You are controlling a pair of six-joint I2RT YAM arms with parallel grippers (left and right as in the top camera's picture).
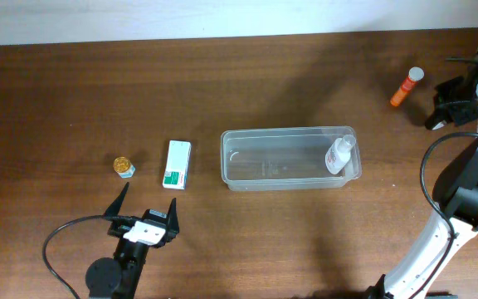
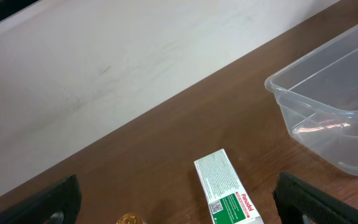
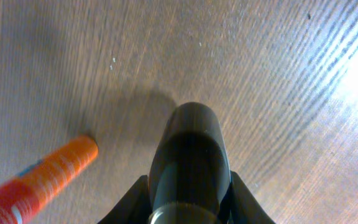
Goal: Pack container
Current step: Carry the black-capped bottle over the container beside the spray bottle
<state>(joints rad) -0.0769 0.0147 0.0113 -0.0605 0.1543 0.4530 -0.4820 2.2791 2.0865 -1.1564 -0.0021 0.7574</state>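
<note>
The clear container (image 1: 247, 137) lies mid-table with a small white bottle (image 1: 340, 154) inside its right end. The container's corner shows in the left wrist view (image 2: 328, 106). My left gripper (image 1: 148, 205) is open and empty near the front edge, just in front of a white-and-green box (image 1: 177, 164) and a small gold-capped jar (image 1: 123, 166). In the left wrist view the gripper's (image 2: 182, 208) fingers flank the box (image 2: 225, 190). My right gripper (image 1: 442, 106) at the far right is shut on a dark bottle (image 3: 188, 155), next to an orange tube (image 1: 406, 86).
The orange tube (image 3: 39, 177) lies on the brown wooden table just left of the held bottle. A light wall runs along the table's back edge (image 2: 104, 74). The gold cap (image 2: 129, 219) sits at the bottom edge of the left wrist view.
</note>
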